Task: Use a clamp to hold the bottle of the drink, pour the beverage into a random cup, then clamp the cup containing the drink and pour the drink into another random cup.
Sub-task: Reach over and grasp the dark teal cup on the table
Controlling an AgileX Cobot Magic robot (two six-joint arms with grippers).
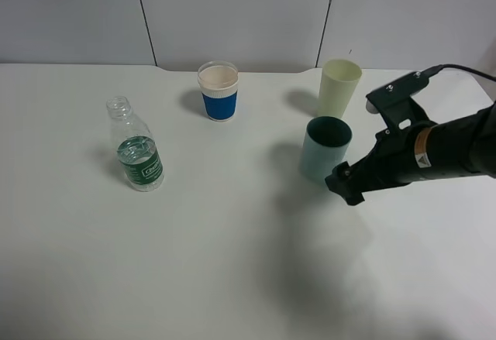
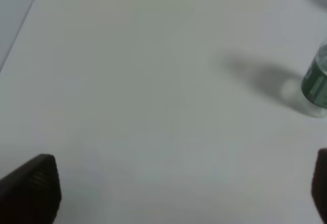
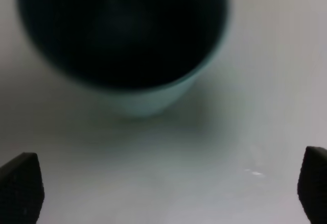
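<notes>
A clear uncapped bottle (image 1: pixel 136 154) with a green label stands upright at the left of the white table; its edge shows in the left wrist view (image 2: pixel 317 83). A blue-banded white paper cup (image 1: pixel 218 91) stands at the back middle. A pale yellow cup (image 1: pixel 339 87) stands at the back right. A teal cup (image 1: pixel 325 149) stands in front of it and fills the right wrist view (image 3: pixel 127 45). My right gripper (image 1: pixel 345 181) (image 3: pixel 166 193) is open and empty, just in front and right of the teal cup, not touching it. My left gripper (image 2: pixel 176 193) is open and empty, well away from the bottle.
The white table (image 1: pixel 232 262) has a pale panelled wall behind its far edge. My right arm (image 1: pixel 442 150) reaches in from the right edge with a cable above it. The left arm is out of the exterior high view.
</notes>
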